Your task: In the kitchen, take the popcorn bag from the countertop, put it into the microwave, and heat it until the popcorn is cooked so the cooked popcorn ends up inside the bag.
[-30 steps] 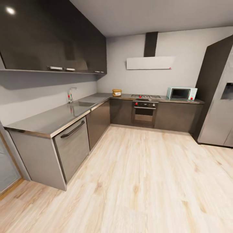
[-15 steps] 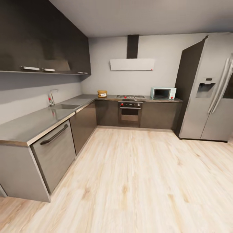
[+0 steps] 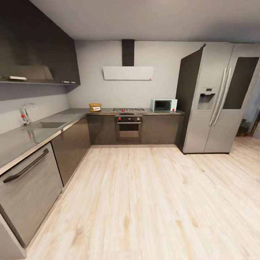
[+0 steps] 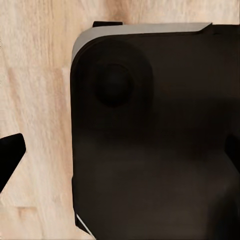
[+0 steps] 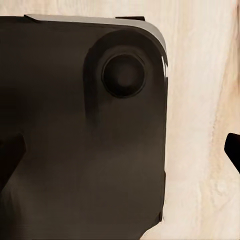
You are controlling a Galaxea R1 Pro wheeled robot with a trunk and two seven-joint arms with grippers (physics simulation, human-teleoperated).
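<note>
The head view looks across the kitchen's light wood floor (image 3: 151, 202) to the far run of dark cabinets. On the grey countertop (image 3: 72, 115) the tan popcorn bag (image 3: 95, 107) stands near the corner, beside the gas hob (image 3: 128, 109) above the built-in oven (image 3: 128, 126). The mint-blue microwave (image 3: 163, 105) sits on the same countertop on the other side of the hob, well apart from the bag and next to the tall silver refrigerator (image 3: 216, 101). Its dark door appears closed. A sink with a tap (image 3: 26, 113) lies along the side run of counter.

The wrist views give none of that. The left wrist view looks down at a dark, rounded-corner body of the robot (image 4: 155, 135) over wood flooring, with two black fingertips (image 4: 10, 152) of the left gripper, one at each side edge. The right wrist view shows a similar dark body (image 5: 80, 130) and two black fingertips (image 5: 233, 150) of the right gripper, one at each side edge. With the fingertips so far apart, both grippers are seen to be open. Nothing is seen held or touched by either, and both the bag and the microwave are far off from the grippers, across the room.
</note>
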